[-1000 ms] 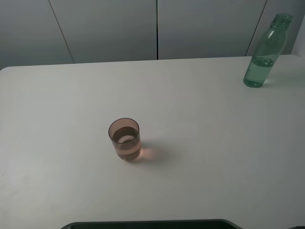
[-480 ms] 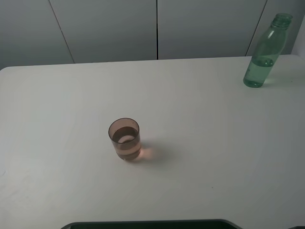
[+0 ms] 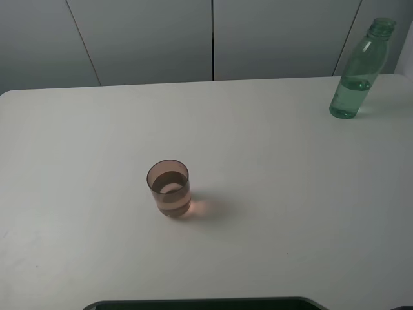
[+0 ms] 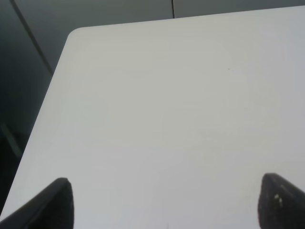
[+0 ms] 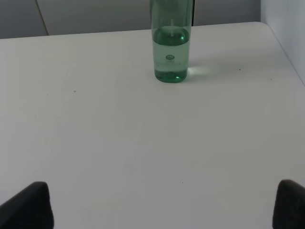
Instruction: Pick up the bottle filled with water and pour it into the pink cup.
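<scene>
- The left gripper (image 4: 164,202) shows only in its wrist view: two dark fingertips (image 4: 57,202) at the frame's corners, spread wide, nothing between them. It hangs over bare table (image 4: 167,119) near a rounded corner.
- The cup (image 3: 169,188) stands upright on the table, a little left of the middle in the high view. It is see-through brownish pink, with a paler band around its lower half, and throws a pinkish glow on the surface to its right.
- The bottle (image 3: 357,72) stands upright at the far right, near the back edge, well apart from the cup. It is green, uncapped, and holds water in its lower part.
- The right gripper (image 5: 164,205) is released, its fingertips (image 5: 31,205) wide apart, facing the bottle (image 5: 171,47) but clear of it.
</scene>
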